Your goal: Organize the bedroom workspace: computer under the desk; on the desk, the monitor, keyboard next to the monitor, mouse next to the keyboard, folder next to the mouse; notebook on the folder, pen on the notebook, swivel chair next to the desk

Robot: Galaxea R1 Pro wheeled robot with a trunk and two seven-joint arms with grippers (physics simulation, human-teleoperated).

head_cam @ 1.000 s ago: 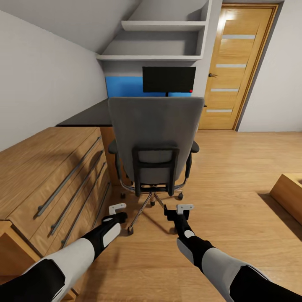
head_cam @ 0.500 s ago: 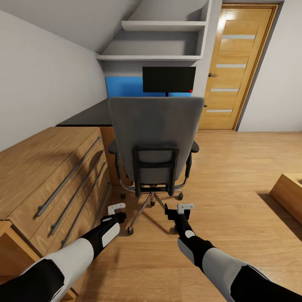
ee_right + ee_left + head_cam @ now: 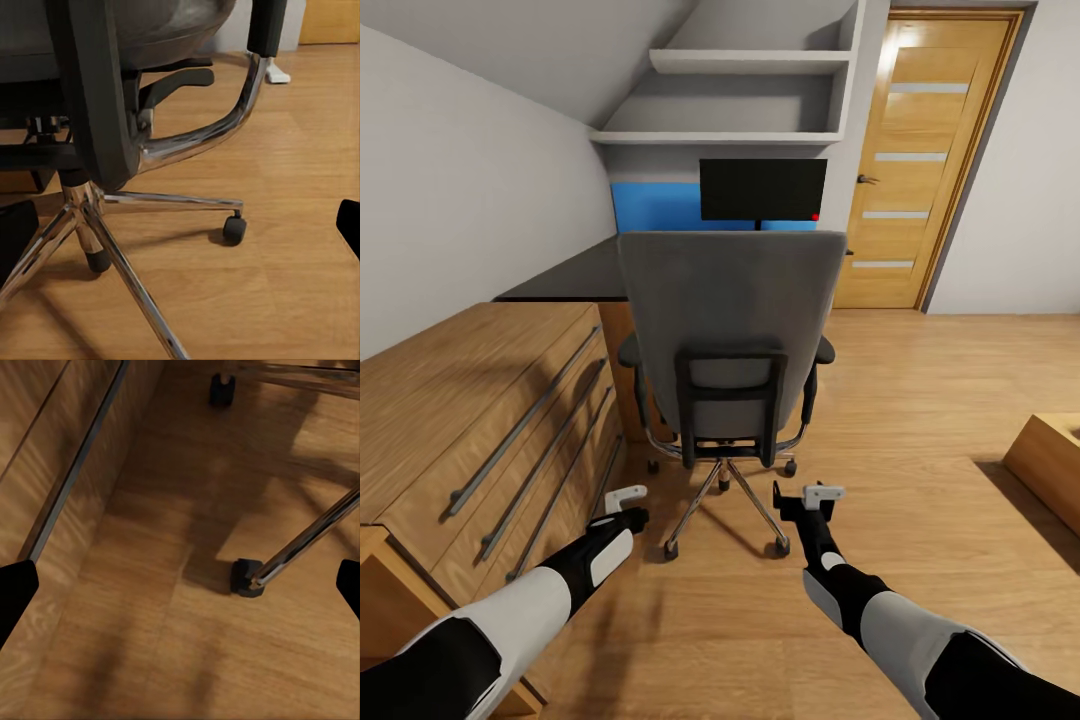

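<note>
The swivel chair [image 3: 730, 330] stands in front of me with its tall grey back toward me, hiding its seat and anything on it. Beyond it the monitor [image 3: 762, 190] stands upright on the black desk [image 3: 575, 275]. My left gripper [image 3: 625, 500] hangs open low over the floor, left of the chrome base; its wrist view shows a castor [image 3: 246, 577] between the spread fingers [image 3: 15, 592]. On the other side of the base my right gripper [image 3: 808, 497] is open too, facing the chair's base [image 3: 112, 217] and a castor [image 3: 234, 229]. Folder, notebook, pen, keyboard, mouse and computer are out of view.
A light wooden chest [image 3: 480, 420] with long bar handles runs along my left, close to the left arm. A wooden door [image 3: 925, 160] is at the back right, and a low wooden unit [image 3: 1050, 460] at the right edge. Grey shelves [image 3: 740, 100] hang above the desk.
Both grippers have spread slightly apart: the left shifted left toward the chest, the right shifted right away from the chair base. Chair and camera have not moved.
</note>
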